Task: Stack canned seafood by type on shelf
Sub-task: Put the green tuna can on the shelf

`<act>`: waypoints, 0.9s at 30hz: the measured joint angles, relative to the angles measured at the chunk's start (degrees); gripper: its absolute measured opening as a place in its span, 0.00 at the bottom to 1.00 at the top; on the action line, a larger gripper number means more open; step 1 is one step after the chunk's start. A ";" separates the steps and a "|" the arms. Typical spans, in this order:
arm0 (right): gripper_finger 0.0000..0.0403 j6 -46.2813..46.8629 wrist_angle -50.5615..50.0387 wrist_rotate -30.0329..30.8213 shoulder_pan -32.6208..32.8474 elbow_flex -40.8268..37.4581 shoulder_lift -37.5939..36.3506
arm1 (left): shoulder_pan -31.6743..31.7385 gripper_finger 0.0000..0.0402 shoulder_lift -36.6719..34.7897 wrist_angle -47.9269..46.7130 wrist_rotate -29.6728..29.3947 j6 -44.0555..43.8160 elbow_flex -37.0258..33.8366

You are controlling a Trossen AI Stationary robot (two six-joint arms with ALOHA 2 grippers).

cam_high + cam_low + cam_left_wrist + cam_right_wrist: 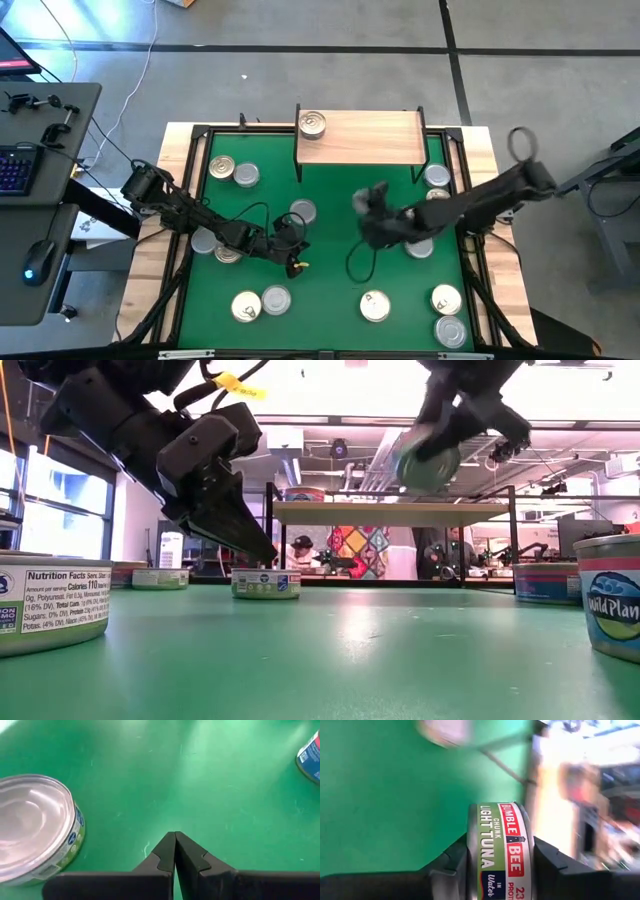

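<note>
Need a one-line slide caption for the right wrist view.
Right gripper clamps a Bumble Bee chunk light tuna can above the green mat.

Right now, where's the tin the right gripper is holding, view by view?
High: blurred at the right gripper's fingertips, mid-mat.
Low: tin held in the air, upper right, in front of the shelf.
Left wrist: not in it.
Right wrist: tin between the fingers, bottom centre.
Shared landmark: the shelf.

Grey concrete floor (300,25) is stretching around the tabletop; a dark desk (45,215) with keyboard (15,168) and mouse (38,258) is standing beside its left edge.
</note>
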 joint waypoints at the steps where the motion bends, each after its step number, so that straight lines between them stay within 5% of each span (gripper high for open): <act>1: 0.31 -0.05 -1.19 1.37 -1.33 0.00 -1.84 | 0.00 0.00 0.00 0.26 -0.16 0.47 0.00; 12: 0.31 -10.58 2.49 -3.23 -25.96 -2.21 -7.68 | 0.00 0.00 0.00 2.19 -1.05 3.52 0.00; 20: 0.32 -12.66 5.60 -8.16 -32.84 -4.31 -7.33 | 0.00 0.00 0.00 2.52 -1.09 3.50 0.00; 27: 0.56 -9.63 5.57 -14.12 -34.17 -4.32 -7.35 | 0.00 0.00 0.00 2.52 -1.12 2.67 0.00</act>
